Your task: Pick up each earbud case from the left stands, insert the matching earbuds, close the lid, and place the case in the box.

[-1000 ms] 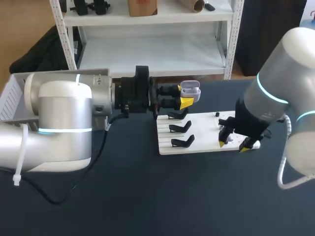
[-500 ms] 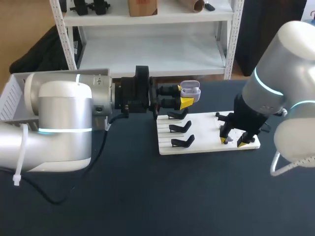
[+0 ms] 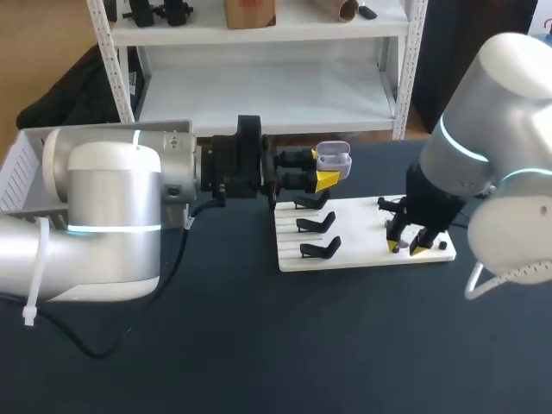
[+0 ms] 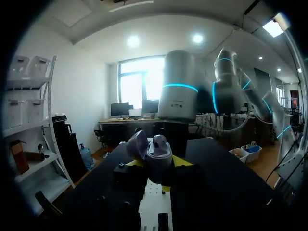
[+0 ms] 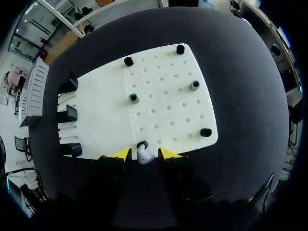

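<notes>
Lining up the right gripper (image 5: 144, 153) on the earbud (image 5: 145, 157) is the step in hand, as I read it. The fingers stand apart, one yellow tip on each side of the bud, and I see a sliver of gap on both sides, so nothing is gripped yet. The bud sits at a dark socket (image 5: 142, 144) on the white board (image 5: 163, 96), at the edge nearest this gripper.

My left gripper (image 4: 156, 166) is clamped on the case (image 4: 159, 153), with a tip on each flank. The lid (image 4: 137, 144) is tipped open. From the head camera the case hangs in the air just past the board's far left corner, above the black stands (image 3: 316, 223) and well apart from the right gripper.

To do this well, I want the bud centred between the tips before I close, so that both pads meet it together and neither one shoves it sideways off the socket. It looks small, smooth and rounded, so I expect it to squirt out under a hard pinch; a soft, slow close should serve better. Then I would lift straight up, clear of the socket, before swinging across. The left arm should hold the case steady with its opening facing the incoming bud.
</notes>
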Controlling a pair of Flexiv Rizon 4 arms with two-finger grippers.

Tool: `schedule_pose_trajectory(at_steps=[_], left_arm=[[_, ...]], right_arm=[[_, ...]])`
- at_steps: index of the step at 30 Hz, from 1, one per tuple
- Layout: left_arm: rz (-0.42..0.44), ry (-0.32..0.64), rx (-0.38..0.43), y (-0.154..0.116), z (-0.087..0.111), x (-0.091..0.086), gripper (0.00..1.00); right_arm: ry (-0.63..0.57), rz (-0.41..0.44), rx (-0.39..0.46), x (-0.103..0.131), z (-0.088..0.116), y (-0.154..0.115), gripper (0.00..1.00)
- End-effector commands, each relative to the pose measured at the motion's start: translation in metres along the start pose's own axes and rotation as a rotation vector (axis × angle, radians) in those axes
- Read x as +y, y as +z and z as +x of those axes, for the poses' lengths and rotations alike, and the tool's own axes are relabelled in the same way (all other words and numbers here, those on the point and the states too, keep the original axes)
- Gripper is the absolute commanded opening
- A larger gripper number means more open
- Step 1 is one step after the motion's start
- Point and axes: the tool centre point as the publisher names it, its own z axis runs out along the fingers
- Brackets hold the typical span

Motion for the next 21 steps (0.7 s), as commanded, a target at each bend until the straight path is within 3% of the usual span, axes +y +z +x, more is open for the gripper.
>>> schedule_pose_trajectory(at_steps=[1, 17, 19, 21], left_arm=[[-0.003, 0.001, -0.004, -0.0001, 0.0008, -0.0001, 0.00], [-0.003, 0.001, -0.004, -0.0001, 0.0008, -0.0001, 0.00], [-0.003, 0.001, -0.004, -0.0001, 0.0008, -0.0001, 0.00], [-0.003, 0.001, -0.004, -0.0001, 0.0008, -0.0001, 0.00]], right_arm=[[0.001, 0.002, 0.005, 0.0014, -0.0021, 0.0003, 0.32], [0.010, 0.014, 0.014, -0.0012, 0.0014, 0.0016, 0.27], [0.011, 0.015, 0.016, -0.0014, 0.0010, 0.0025, 0.22], [0.012, 0.015, 0.019, -0.0012, 0.0007, 0.0031, 0.10]])
